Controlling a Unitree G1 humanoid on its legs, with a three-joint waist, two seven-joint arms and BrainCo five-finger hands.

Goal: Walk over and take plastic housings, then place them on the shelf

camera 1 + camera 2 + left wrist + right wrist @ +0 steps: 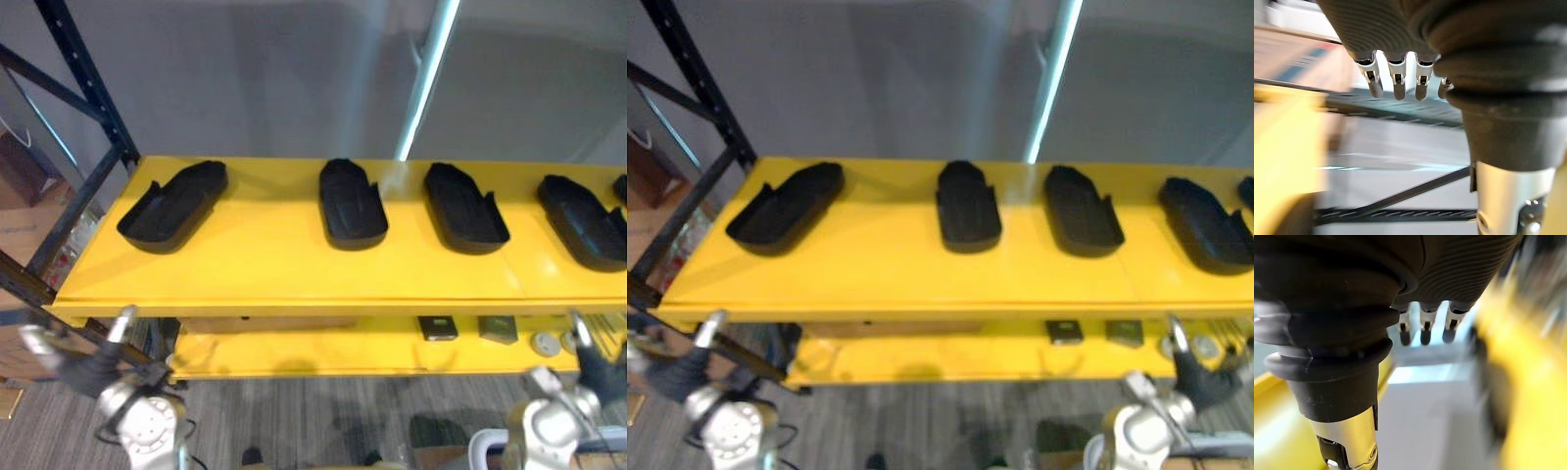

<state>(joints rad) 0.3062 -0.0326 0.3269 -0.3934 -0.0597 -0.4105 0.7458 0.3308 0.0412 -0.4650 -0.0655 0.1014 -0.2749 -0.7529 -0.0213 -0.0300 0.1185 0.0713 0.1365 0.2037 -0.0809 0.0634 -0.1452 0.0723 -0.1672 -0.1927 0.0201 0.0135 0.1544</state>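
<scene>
Several black plastic housings lie in a row on the yellow shelf top (265, 257): one at the left (174, 206), one in the middle (351, 203), one right of it (464, 208) and one near the right edge (585, 220). My left hand (88, 367) hangs low in front of the shelf's left end, below its front edge. At the shelf's right end my right hand (598, 364) is equally low. In the wrist views the left hand's fingers (1396, 81) and the right hand's fingers (1425, 328) are straight and hold nothing.
A lower yellow shelf (323, 354) carries two small dark boxes (438, 327) and round parts (545, 343). A dark blue rack upright with braces (88, 83) stands at the left. A pale post (431, 69) rises behind the shelf. Grey carpet lies below.
</scene>
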